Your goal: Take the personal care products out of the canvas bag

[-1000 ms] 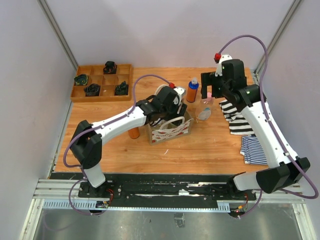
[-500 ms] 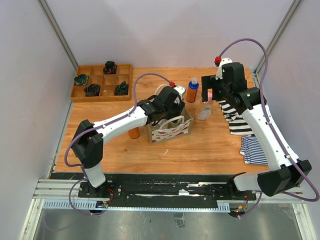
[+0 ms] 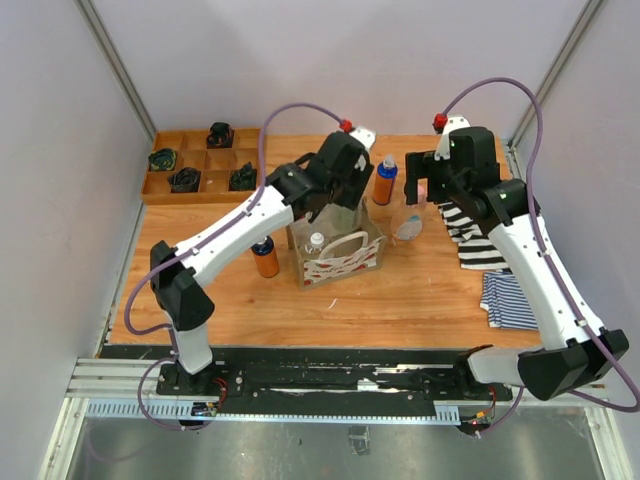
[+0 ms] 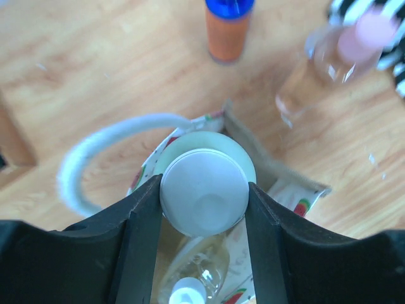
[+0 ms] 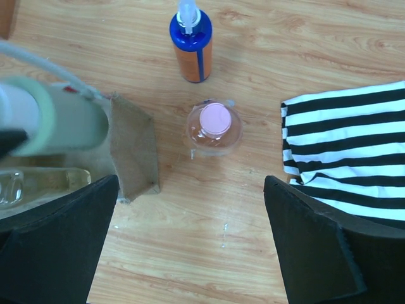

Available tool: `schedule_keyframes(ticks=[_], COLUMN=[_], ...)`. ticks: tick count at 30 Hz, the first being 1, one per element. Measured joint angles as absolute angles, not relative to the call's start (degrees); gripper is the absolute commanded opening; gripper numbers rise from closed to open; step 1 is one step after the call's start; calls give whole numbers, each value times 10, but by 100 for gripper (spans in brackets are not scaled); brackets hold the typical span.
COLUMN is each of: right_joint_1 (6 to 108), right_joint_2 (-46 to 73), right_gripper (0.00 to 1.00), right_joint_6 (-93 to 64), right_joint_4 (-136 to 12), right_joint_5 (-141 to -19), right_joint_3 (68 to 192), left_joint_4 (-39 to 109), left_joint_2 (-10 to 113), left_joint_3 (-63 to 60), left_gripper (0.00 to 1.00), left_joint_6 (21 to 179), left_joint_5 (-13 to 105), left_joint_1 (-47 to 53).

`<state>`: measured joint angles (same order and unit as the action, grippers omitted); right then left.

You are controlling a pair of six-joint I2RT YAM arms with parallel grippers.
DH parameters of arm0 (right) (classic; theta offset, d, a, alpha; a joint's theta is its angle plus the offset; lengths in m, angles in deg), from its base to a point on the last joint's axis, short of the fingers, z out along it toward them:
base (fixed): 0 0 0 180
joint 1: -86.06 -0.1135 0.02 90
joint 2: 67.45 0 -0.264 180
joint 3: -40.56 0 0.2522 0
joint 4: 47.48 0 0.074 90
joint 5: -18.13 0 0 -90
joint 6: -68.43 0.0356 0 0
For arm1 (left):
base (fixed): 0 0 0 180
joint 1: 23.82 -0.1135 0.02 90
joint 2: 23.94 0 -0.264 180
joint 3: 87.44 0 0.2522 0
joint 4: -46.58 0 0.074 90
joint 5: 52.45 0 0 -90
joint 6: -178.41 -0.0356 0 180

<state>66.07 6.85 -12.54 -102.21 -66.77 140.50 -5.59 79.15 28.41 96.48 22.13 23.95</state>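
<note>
Two black fingers (image 4: 136, 247) of the left gripper (image 4: 204, 206) are clamped on a cream jar (image 4: 204, 190) with a white lid, one finger on each side, and the jar hangs right over the open mouth of the canvas bag (image 4: 278, 180). Down inside the bag lies a clear bottle with a white cap (image 4: 193, 282). One white loop handle (image 4: 82, 164) arcs out to the left in the wrist view.

Just past the bag's far right corner, an amber bottle with a blue cap (image 3: 384, 182) stands upright on the table (image 3: 400, 300). Near it, to the right, stands a clear bottle with a pink cap (image 5: 214, 123). Over that one hovers the right gripper (image 5: 190, 190), fingers spread wide, touching nothing.

A second amber bottle (image 3: 265, 257) stands just left of the bag. Striped cloths (image 3: 475, 235) lie along the right side, and a wooden tray (image 3: 200, 196) sits at the far left corner.
</note>
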Motion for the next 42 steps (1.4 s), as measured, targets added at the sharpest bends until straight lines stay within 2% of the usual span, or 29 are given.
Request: schedule_keyframes(ticks=[5, 9, 16, 20, 28, 32, 42], right_joint_1=[654, 623, 490, 445, 396, 372, 361], right_joint_2=[66, 67, 104, 165, 280, 303, 318], right_gripper=[99, 99, 99, 99, 98, 81, 68], right_joint_6=[-124, -125, -128, -129, -131, -132, -129], right_joint_4=[-1023, -1022, -1015, -1015, -1023, -1025, -1022], right_joint_5=[-704, -723, -748, -757, -769, -769, -749], right_joint_3=[1403, 1403, 1419, 1440, 1462, 1473, 1487], left_joint_4=[-112, -142, -200, -206, -189, -174, -79], left_joint_2=[793, 793, 776, 727, 579, 543, 472], left_joint_3=[430, 499, 519, 446, 185, 113, -65], left_gripper=[0, 1, 1, 1, 1, 1, 1], left_joint_6=[957, 951, 969, 1008, 1081, 1104, 1159], left_joint_5=[149, 86, -16, -32, -62, -60, -34], left_joint_1=[239, 239, 228, 191, 137, 134, 133])
